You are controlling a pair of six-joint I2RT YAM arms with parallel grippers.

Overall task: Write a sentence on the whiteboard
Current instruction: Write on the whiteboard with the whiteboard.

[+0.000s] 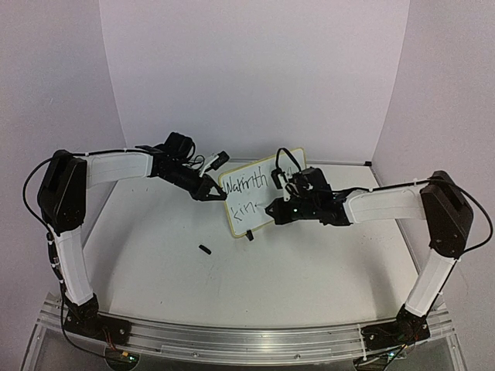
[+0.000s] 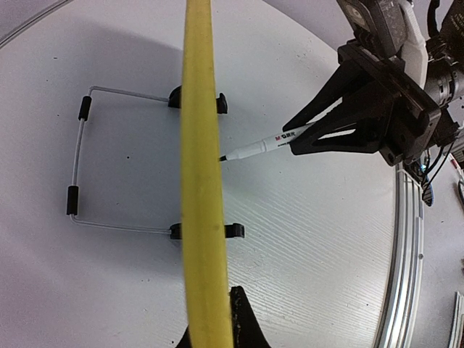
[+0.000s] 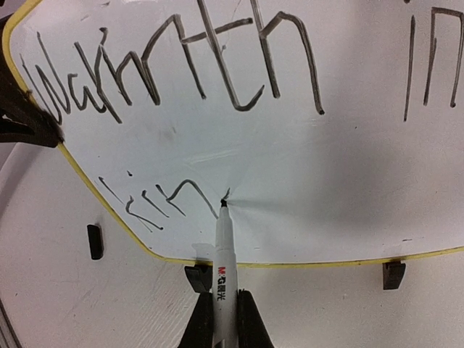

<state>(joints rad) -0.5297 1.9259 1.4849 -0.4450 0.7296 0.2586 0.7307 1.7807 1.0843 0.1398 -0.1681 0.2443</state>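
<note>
The whiteboard [image 1: 249, 202] stands tilted at the table's middle, its yellow rim [image 2: 201, 181] seen edge-on in the left wrist view. My left gripper [image 1: 207, 190] is shut on the board's left edge [image 3: 43, 138]. The sentence [image 3: 181, 65] reads "Warmth in" on the top line and "kin" [image 3: 156, 203] below. My right gripper [image 3: 225, 322] is shut on a white marker [image 3: 223, 254]. The marker's tip touches the board just after the "n". From the left wrist, the marker [image 2: 261, 147] points at the board's face.
A small black cap-like piece [image 1: 205, 249] lies on the table in front of the board. The wire stand [image 2: 76, 163] stretches out behind the board, which sits in black clip feet [image 3: 393, 274]. White walls enclose the back and sides.
</note>
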